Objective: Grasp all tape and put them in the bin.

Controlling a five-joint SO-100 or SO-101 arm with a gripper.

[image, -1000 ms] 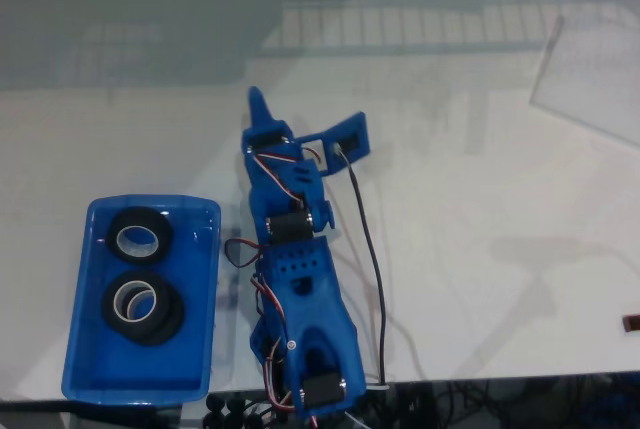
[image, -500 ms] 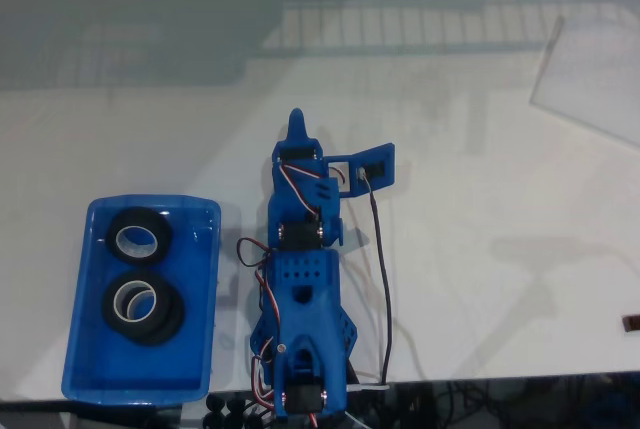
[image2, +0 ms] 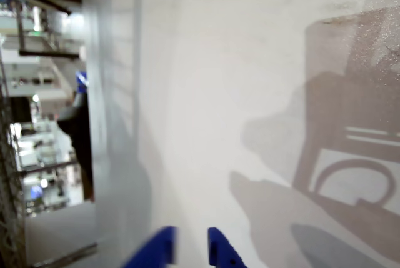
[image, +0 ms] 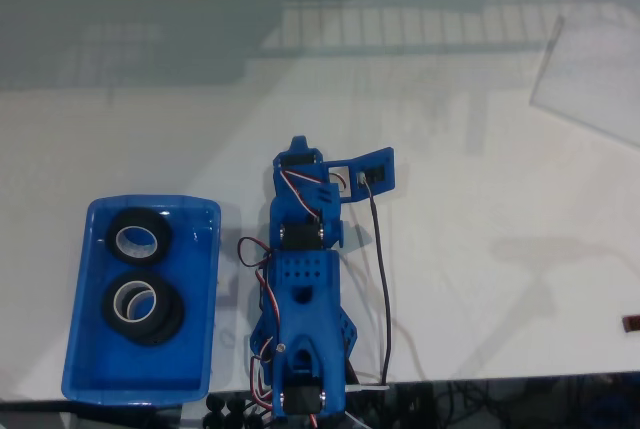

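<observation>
Overhead, the fixed view shows a white table [image: 470, 199] carrying the blue arm [image: 305, 299], which rises from the near edge at mid-width and folds back over its own base. Its gripper [image: 297, 142] points toward the far edge and holds nothing. In the wrist view the two blue fingertips [image2: 222, 249] stand slightly apart over bare table, with a narrow gap between them, so the jaws are nearly shut. The bin [image: 85, 374] sits at the near left corner of the table, just beside the arm's base. Inside it lie black tape rolls with whitish cores: one roll [image: 139, 235] toward the far end, and a stack [image: 145, 307] near the middle; the number of rolls in that stack cannot be told. A clear sheet [image: 590, 79] rests at the far right corner.
</observation>
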